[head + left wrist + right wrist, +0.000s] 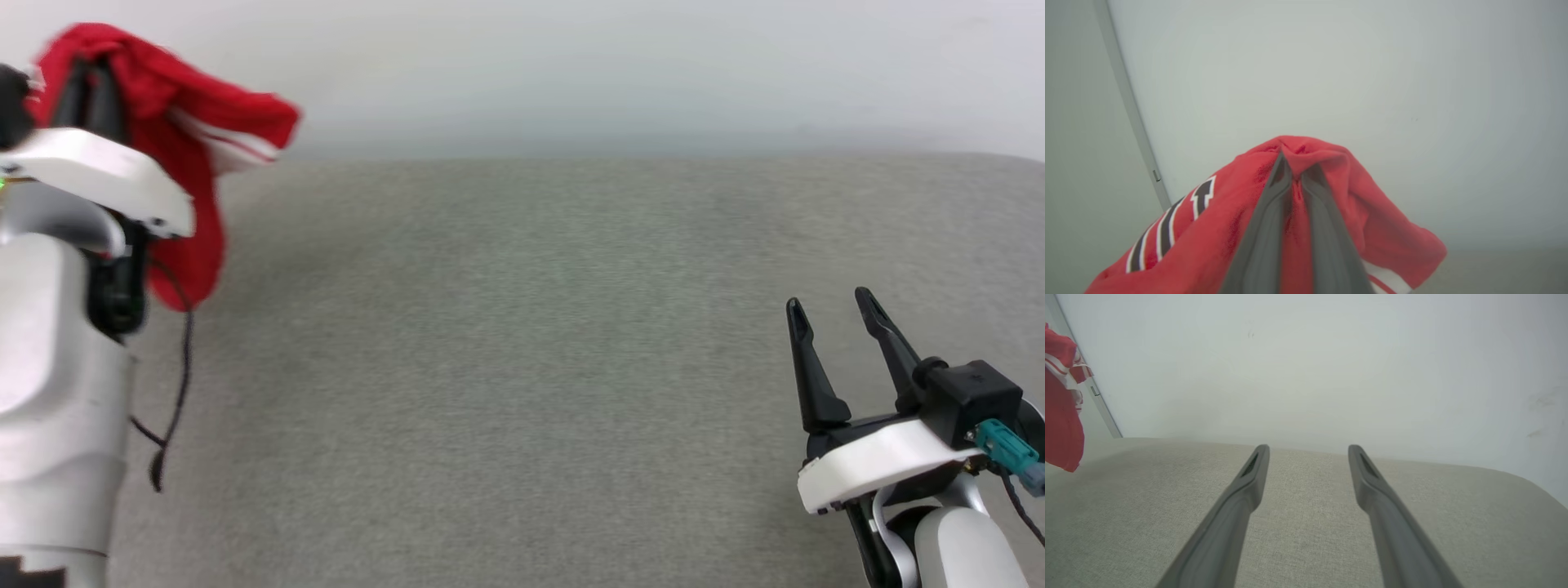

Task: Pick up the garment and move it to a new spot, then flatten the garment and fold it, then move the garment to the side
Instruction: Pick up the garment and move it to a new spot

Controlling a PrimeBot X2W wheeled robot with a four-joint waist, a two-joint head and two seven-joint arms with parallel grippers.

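Garment (pixel 184 163) drapes over left tool (pixel 1296 165) clamped on it; right tool (pixel 829 298) spread apart.

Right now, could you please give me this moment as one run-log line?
stage: shirt held up | left hand: shut on shirt, which hangs from it | right hand: open, empty, over grey surface

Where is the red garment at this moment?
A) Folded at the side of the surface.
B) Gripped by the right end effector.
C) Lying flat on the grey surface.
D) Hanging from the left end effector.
D: the left end effector is shut on the garment, which hangs bunched above the grey surface; the right end effector is open and empty.
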